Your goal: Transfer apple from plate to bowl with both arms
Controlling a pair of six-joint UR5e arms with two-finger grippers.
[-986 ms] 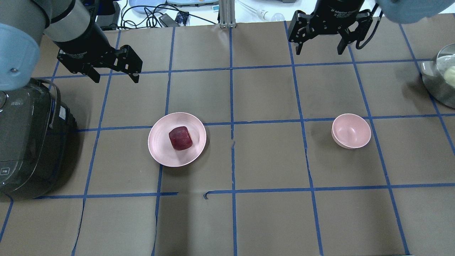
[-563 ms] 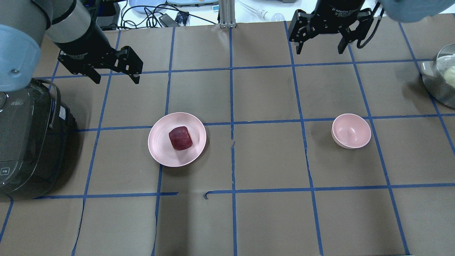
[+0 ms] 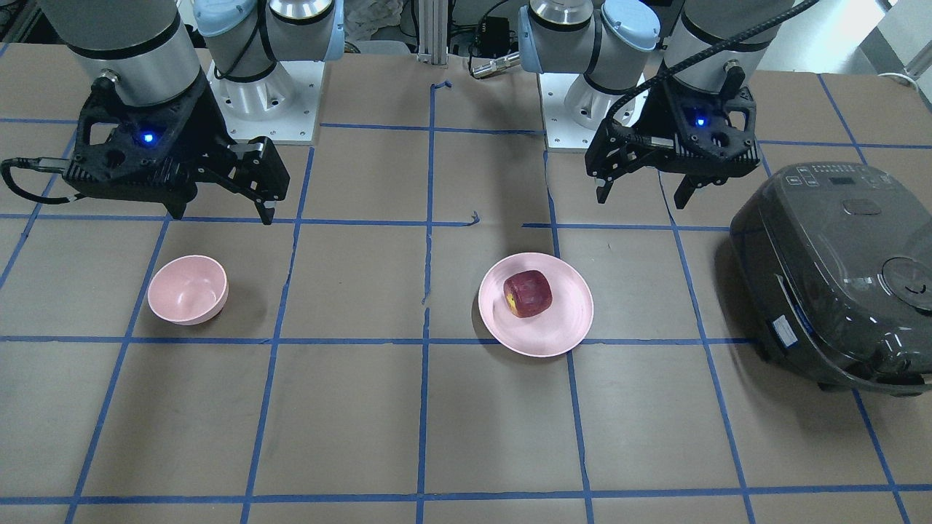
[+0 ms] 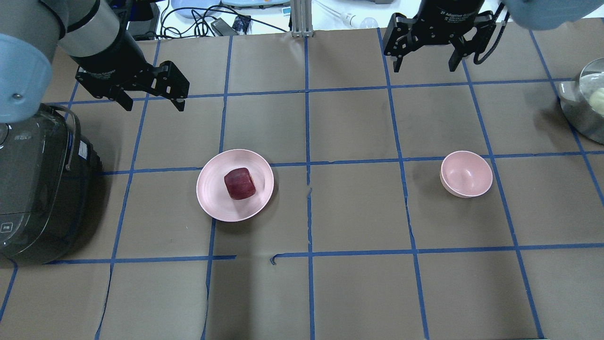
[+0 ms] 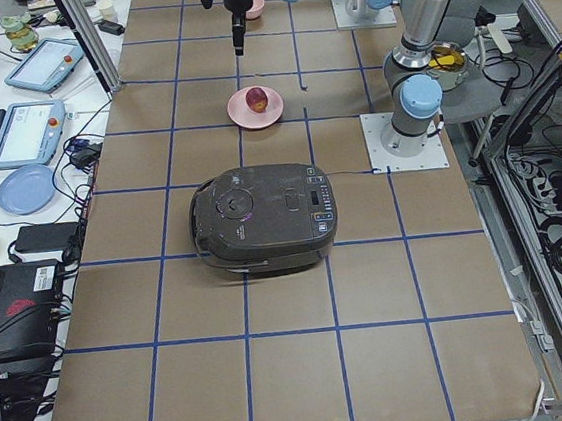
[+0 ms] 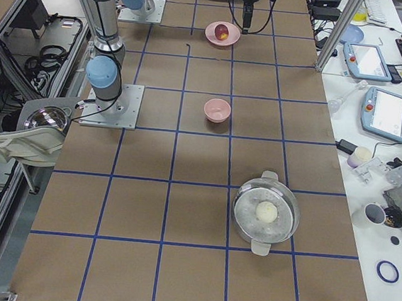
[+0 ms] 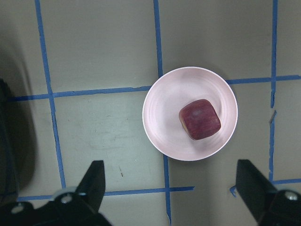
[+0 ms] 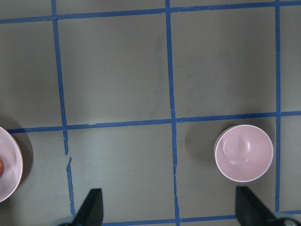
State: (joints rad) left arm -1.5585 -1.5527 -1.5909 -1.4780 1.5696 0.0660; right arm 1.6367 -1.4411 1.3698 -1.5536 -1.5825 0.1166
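Apple [image 4: 239, 183] on plate [image 4: 212, 198], blocky, yellowish patch facing bowl [image 4: 466, 174]

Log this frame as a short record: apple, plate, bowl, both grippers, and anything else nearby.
apple: small dark red apple, resting on the plate
plate: flat round pale pink plate, on the robot's left side
bowl: small deep pale pink bowl, empty, on the robot's right side
left gripper: open, empty, hovering clear of the plate
right gripper: open, empty, hovering clear of the bowl
other: dark grey rice cooker far left; steel pot far right
progress: apple not yet picked up
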